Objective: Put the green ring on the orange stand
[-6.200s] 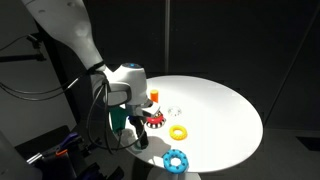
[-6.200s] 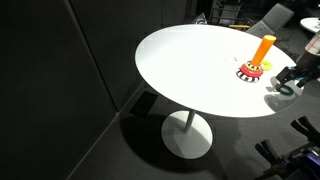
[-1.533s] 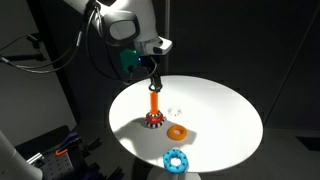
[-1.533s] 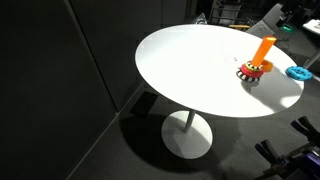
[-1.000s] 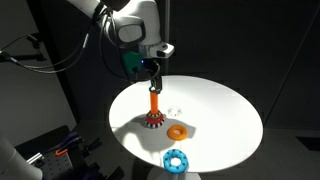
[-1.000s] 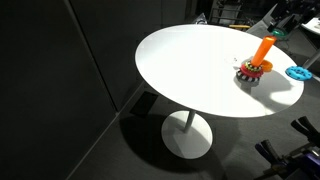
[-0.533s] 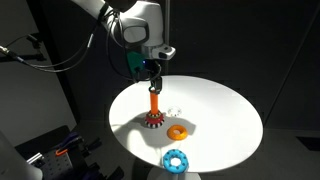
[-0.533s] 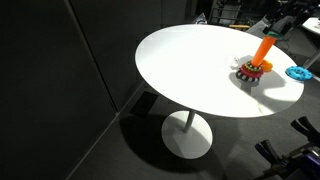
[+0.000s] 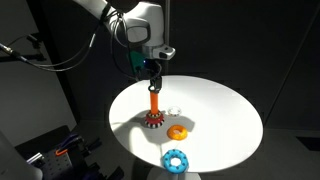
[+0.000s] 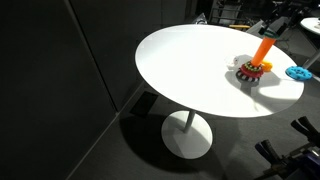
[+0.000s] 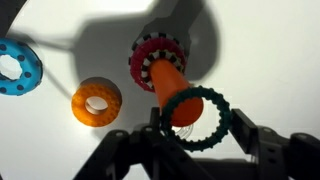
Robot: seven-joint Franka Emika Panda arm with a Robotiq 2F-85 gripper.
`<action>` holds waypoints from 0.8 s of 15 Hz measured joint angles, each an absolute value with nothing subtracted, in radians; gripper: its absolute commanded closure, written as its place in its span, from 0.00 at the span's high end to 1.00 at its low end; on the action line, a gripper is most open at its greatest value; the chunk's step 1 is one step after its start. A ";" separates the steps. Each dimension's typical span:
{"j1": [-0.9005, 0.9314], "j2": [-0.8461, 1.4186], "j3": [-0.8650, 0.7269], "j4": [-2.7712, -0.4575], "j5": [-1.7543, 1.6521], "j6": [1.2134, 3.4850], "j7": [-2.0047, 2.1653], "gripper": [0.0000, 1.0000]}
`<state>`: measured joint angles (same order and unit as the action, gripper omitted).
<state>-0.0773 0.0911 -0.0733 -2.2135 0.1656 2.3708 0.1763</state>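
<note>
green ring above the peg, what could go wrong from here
1. In the wrist view the green ring, held by the gripper, looks off-centre over the orange stand, so its rim may catch on the peg top.
2. Pressing down off-centre could tip the stand.
3. If released early, the ring might drop to the table near the yellow ring.

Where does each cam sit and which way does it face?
Exterior view: off the table, above its top, looking across at the stand; arm and gripper show above it.
Exterior view: higher, looking down at the table; stand far right, arm just in at the top right.
Wrist view: looks down past the fingers, gripping the green ring over the stand.
Shared: all three show the stand and blue ring.
</note>
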 measured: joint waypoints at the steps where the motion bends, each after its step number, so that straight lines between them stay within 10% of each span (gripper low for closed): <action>1: -0.077 0.095 -0.073 -2.210 0.166 2.364 0.176 0.45; 12: -0.068 0.109 -0.073 -2.177 0.136 2.309 0.204 0.45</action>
<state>-0.0678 0.1092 -0.0732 -2.1772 0.1361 2.3091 0.2037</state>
